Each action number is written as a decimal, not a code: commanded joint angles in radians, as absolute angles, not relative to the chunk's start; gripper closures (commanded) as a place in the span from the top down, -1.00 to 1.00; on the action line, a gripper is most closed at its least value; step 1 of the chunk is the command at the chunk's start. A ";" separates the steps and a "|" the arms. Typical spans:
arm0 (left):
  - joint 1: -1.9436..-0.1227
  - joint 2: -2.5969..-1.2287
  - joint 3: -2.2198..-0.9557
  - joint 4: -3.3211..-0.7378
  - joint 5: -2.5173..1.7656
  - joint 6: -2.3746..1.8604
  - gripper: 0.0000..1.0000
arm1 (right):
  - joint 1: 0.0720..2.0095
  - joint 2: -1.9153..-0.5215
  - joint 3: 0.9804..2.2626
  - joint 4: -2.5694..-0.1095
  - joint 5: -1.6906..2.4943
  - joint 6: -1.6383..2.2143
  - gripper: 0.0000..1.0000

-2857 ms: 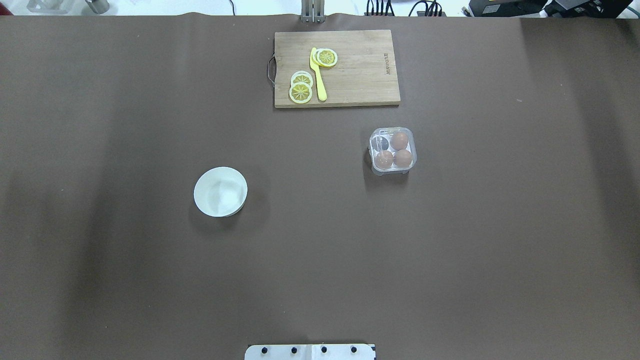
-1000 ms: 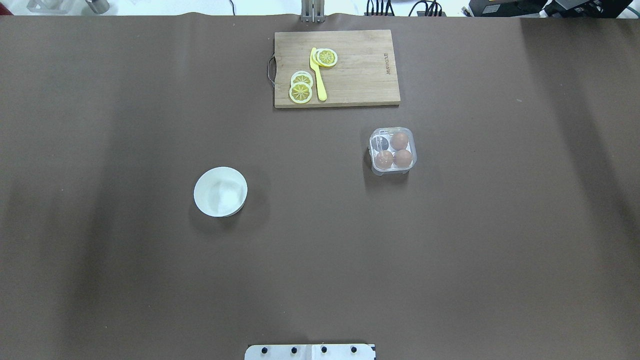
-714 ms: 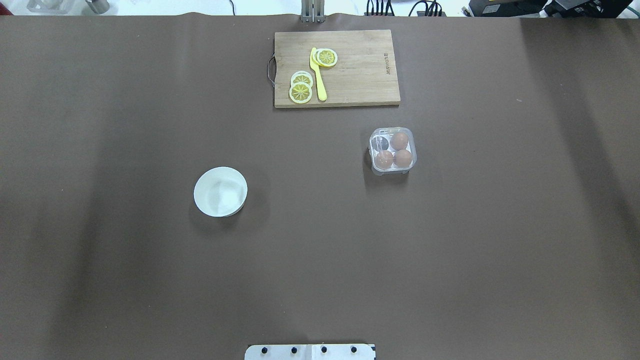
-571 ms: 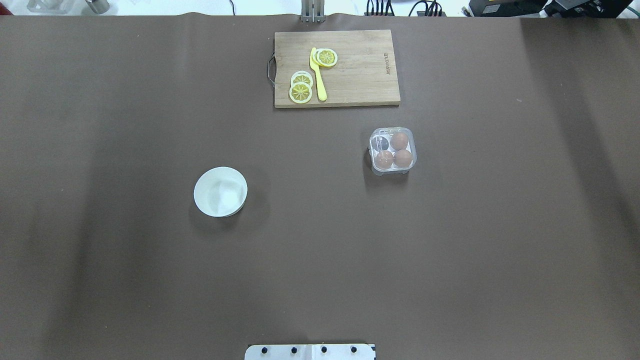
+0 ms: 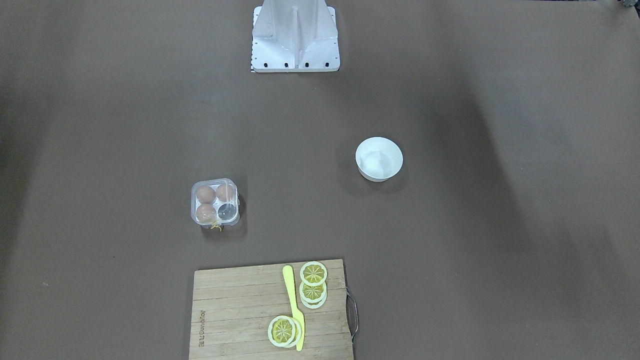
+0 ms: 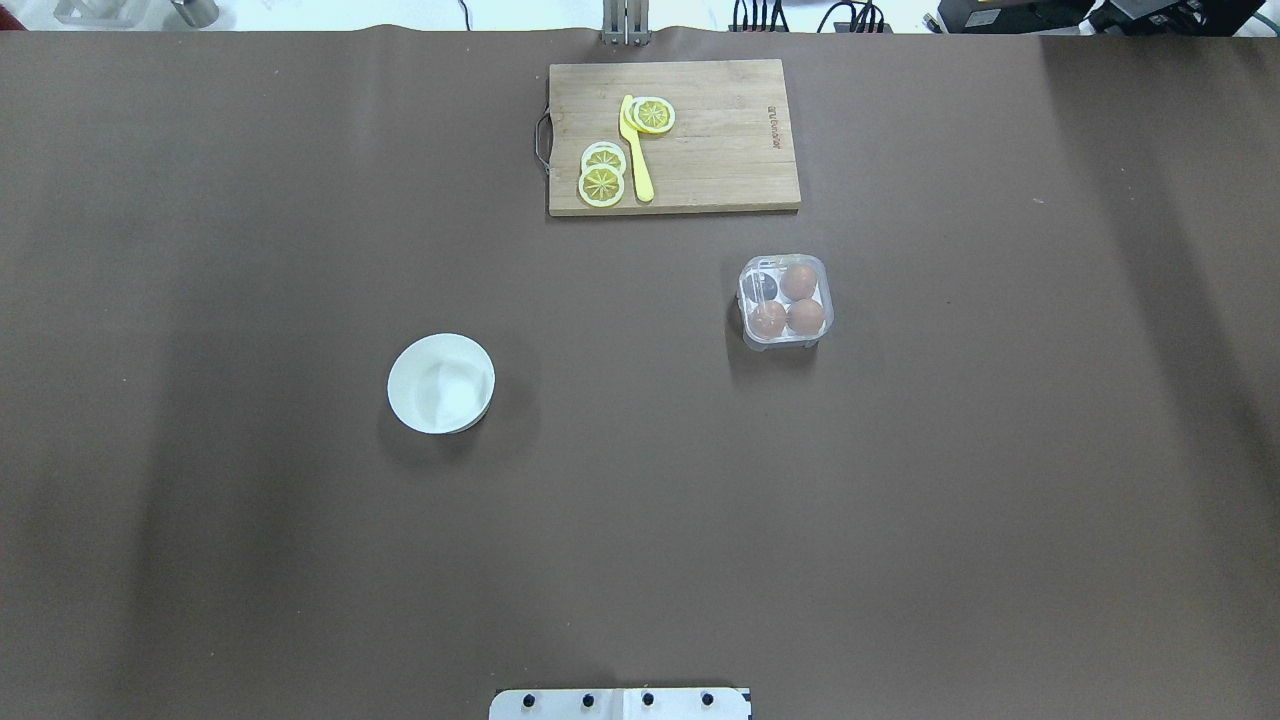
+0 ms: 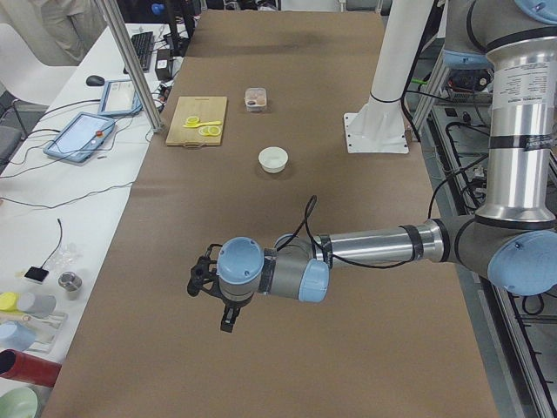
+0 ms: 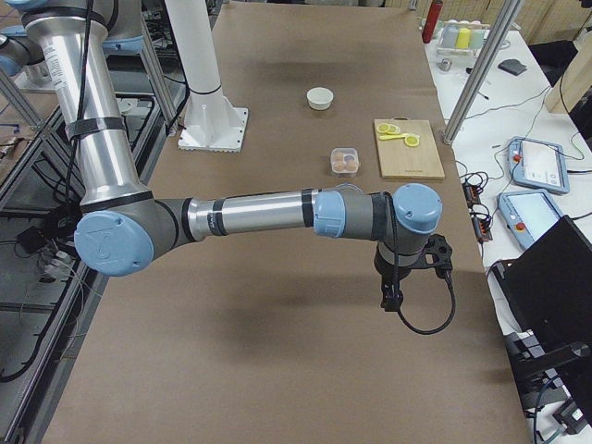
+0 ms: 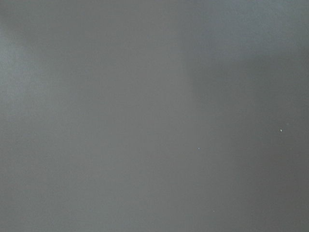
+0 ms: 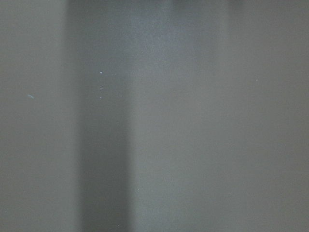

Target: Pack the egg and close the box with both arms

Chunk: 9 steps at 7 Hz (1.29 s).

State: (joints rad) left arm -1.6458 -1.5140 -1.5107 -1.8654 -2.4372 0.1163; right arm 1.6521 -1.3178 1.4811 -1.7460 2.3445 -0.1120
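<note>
Nothing on your counter [image 6: 200,300] has shifted since the earlier overhead frames. Your box [image 6: 786,300] sits at 2 o'clock from the white bowl [image 6: 441,383], holding three eggs [image 6: 806,316]; its 10 o'clock cup looks dark. Both pincers hang over bare counter, well apart from it: the box lies at 12 o'clock from the left pincer [image 7: 207,280] in the left side view, at 11 o'clock from the right pincer [image 8: 412,268] in the right one. You cannot tell how far either is open.
</note>
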 commanded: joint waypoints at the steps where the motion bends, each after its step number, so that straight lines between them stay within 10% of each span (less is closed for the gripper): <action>1: -1.646 -1.499 -1.548 -1.844 -2.436 0.104 0.95 | 1.652 -1.325 1.483 -1.744 2.344 -0.112 0.99; 9: -1.643 -1.483 -1.560 -1.830 -2.421 0.031 0.95 | 1.634 -1.362 1.474 -1.782 2.317 -0.115 0.99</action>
